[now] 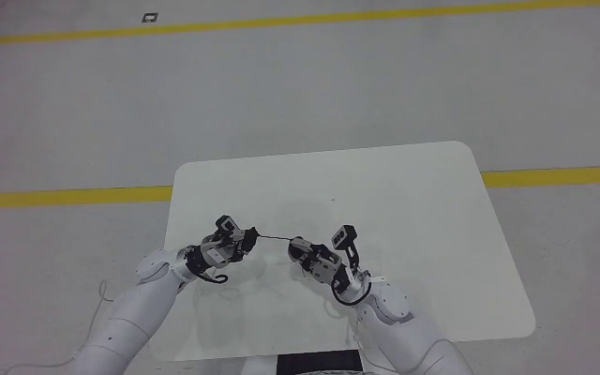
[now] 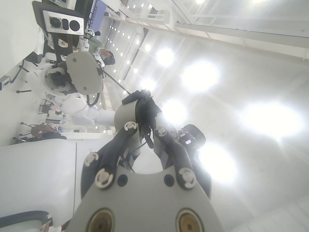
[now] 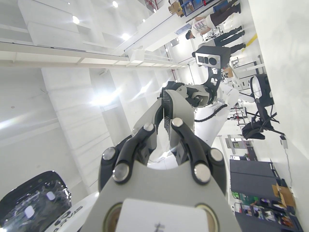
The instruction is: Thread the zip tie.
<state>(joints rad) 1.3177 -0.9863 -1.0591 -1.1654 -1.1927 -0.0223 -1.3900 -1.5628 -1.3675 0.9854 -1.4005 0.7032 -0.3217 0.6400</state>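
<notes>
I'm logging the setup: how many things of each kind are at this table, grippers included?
Zip tie: 1
Grippers: 2, the left gripper and the right gripper, each at one end of the tie
Table: 1
Total: 4

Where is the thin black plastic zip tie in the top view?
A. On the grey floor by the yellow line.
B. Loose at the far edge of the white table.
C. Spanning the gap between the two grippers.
C: the thin black plastic zip tie runs as a dark line from the left gripper to the right gripper.
</notes>
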